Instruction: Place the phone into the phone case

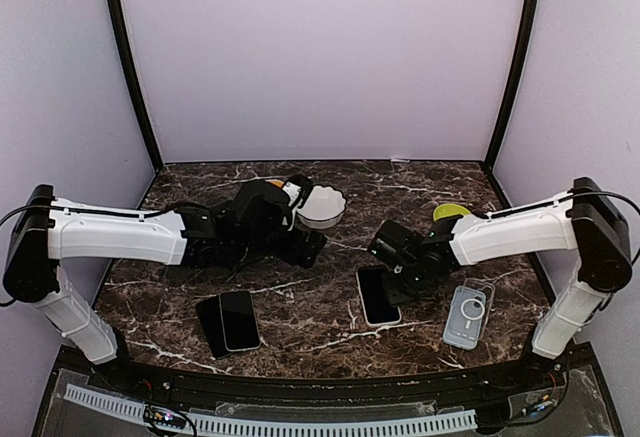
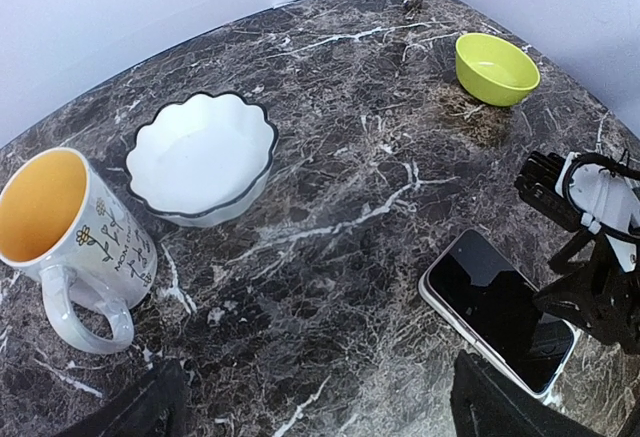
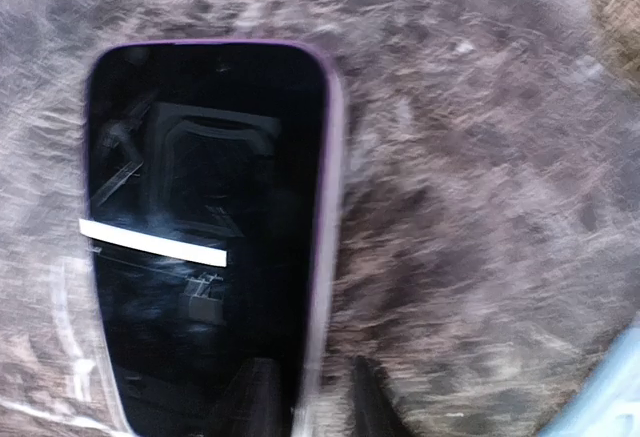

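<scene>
Right gripper (image 3: 312,402) straddles one phone (image 3: 200,207) near one case (image 1: 467,315).

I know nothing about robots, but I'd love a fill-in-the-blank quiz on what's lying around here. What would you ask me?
1. The scalloped bowl beside the mug is coloured ___.
2. The plain bowl, standing apart from those two, is coloured ___.
3. The phone at the right hand lies with its screen facing ___.
4. Full or empty, the clear phone case is ___.
Missing words: white; green; up; empty.
</scene>
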You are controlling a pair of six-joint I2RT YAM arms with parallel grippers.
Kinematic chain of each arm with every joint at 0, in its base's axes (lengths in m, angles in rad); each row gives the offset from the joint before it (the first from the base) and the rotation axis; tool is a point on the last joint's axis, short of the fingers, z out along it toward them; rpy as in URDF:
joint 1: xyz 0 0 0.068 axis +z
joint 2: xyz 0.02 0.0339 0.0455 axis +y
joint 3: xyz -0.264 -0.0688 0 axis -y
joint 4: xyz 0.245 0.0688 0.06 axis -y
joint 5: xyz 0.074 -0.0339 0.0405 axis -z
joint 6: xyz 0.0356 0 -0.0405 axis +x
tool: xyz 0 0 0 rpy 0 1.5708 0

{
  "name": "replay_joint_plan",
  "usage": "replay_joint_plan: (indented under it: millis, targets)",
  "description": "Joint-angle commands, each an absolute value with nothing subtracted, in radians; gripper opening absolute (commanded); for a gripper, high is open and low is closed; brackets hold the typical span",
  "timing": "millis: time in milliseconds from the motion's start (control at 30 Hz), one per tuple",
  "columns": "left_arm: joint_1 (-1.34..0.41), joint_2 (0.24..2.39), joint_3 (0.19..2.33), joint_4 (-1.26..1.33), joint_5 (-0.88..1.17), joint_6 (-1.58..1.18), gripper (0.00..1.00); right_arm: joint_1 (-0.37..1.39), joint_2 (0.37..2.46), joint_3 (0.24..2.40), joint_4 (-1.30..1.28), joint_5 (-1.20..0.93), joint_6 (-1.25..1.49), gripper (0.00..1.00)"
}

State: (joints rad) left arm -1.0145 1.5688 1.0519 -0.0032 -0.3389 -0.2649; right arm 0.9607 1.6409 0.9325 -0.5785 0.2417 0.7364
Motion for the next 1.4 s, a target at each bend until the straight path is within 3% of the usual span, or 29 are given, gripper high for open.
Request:
replay_joint_plan:
  millis: [0, 67, 133, 300, 767, 933, 1167, 1267, 1367]
  targets:
    - [-1.023, 1.514, 1.040, -0.028, -0.363, -0.248, 0.94, 0.962, 1.697, 1.038, -0.864, 0.427, 0.714, 0.58]
    - [-1.023, 1.504, 1.038, -0.028, -0.369, -0.243, 0.94, 0.962, 1.669, 1.093, -0.837, 0.382, 0.703, 0.82]
    - [-1.023, 1.494, 1.034, -0.025, -0.377, -0.239, 0.94, 0.962, 1.648, 1.108, -0.762, 0.284, 0.697, 0.96]
    - [-1.023, 1.482, 1.019, -0.016, -0.384, -0.238, 0.94, 0.965, 1.682, 1.084, -0.635, 0.152, 0.738, 0.98]
    - [-1.023, 1.488, 0.997, -0.005, -0.377, -0.244, 0.94, 1.043, 1.804, 1.087, -0.679, 0.200, 0.754, 0.98]
    - [-1.023, 1.489, 0.998, -0.003, -0.377, -0.244, 0.94, 1.050, 1.827, 1.069, -0.681, 0.215, 0.757, 0.87]
    - [-1.023, 1.493, 1.006, -0.003, -0.368, -0.244, 0.94, 1.053, 1.812, 1.077, -0.664, 0.240, 0.743, 0.46]
    - [-1.023, 1.500, 1.006, -0.003, -0.368, -0.244, 0.94, 1.059, 1.784, 1.083, -0.633, 0.241, 0.715, 0.36]
    - [-1.023, 1.505, 1.010, -0.003, -0.367, -0.245, 0.94, 1.061, 1.744, 1.077, -0.591, 0.246, 0.693, 0.33]
